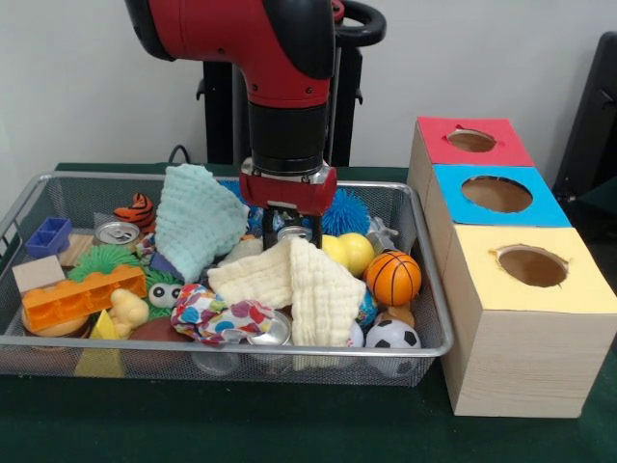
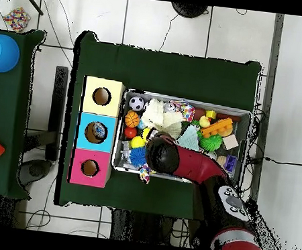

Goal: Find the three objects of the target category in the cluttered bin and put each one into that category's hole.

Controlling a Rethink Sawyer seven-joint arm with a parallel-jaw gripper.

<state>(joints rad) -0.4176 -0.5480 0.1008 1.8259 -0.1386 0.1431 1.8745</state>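
Wire mesh bin (image 1: pixel 429 318) sits on the green counter (image 1: pixel 241 424), left of three wooden boxes as seen from the front. Boxes run front to back: yellow-topped box (image 1: pixel 525 318) nearest, blue-topped box (image 1: pixel 496 196) in the middle, red-topped box (image 1: pixel 470 142) farthest, each with a round hole in its top.

Red and black arm (image 1: pixel 280 58) comes straight down into the back-middle of the bin. Gripper (image 1: pixel 289 227) is low among the clutter, right over a silver can (image 1: pixel 294 232). Fingers mostly hidden behind the cloths; they are spread open, but cannot tell whether they hold anything.

Bin is packed. Pale green cloth (image 1: pixel 198 220) stands heaped left of the gripper. Cream cloth (image 1: pixel 299 285) is draped in front of it. Patterned cloth (image 1: pixel 217 318) lies at the front rim. Right side: orange basketball (image 1: pixel 393 278), soccer ball (image 1: pixel 392 336) in the front corner, yellow ball (image 1: pixel 355 253), blue spiky ball (image 1: pixel 345 214) just beside the gripper. Left side: orange toy brick (image 1: pixel 82 297), blue block (image 1: pixel 48 236), another can (image 1: pixel 118 232), green spiky toy (image 1: pixel 101 258), yellow duck-like toy (image 1: pixel 127 311).

Overhead, the arm (image 2: pixel 196 166) covers the bin's edge nearest the robot's base, and the bin (image 2: pixel 247 138) sits just beside the boxes.
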